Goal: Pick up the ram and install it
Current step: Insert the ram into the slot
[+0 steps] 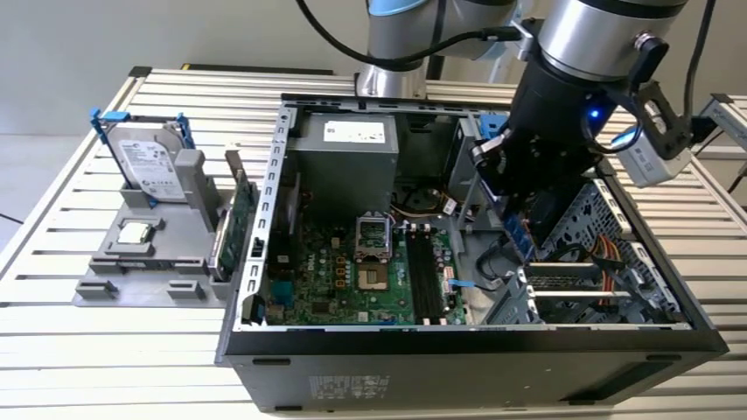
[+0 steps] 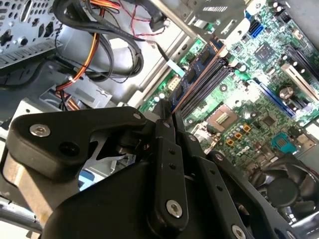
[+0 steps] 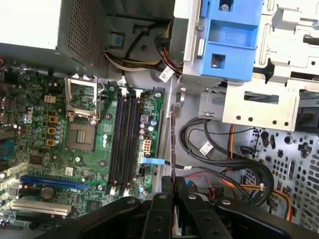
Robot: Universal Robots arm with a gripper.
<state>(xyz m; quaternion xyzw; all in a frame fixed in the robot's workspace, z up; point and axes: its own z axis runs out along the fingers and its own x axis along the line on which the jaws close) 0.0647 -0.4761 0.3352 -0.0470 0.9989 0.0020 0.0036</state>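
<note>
My gripper [image 1: 515,220] is lowered inside the open computer case [image 1: 467,339] and is shut on the ram [image 1: 520,238], a slim blue stick held on edge. In the first wrist view the ram [image 3: 172,144] shows as a thin dark line running out from between the black fingers [image 3: 158,211]. There it lies parallel to the black memory slots [image 3: 124,142] and off to their side, past the motherboard's edge. In the second wrist view the ram [image 2: 198,73] shows its chips. In the exterior view the slots [image 1: 422,278] lie left of the gripper.
Orange and black cables [image 3: 234,167] and a perforated drive cage [image 1: 607,236] sit under and beside the gripper. A blue bracket [image 3: 232,40] and a power supply [image 1: 345,149] are at the case's back. Outside, a grey fixture [image 1: 100,289] carries a hard drive [image 1: 152,162] and a green card [image 1: 237,223].
</note>
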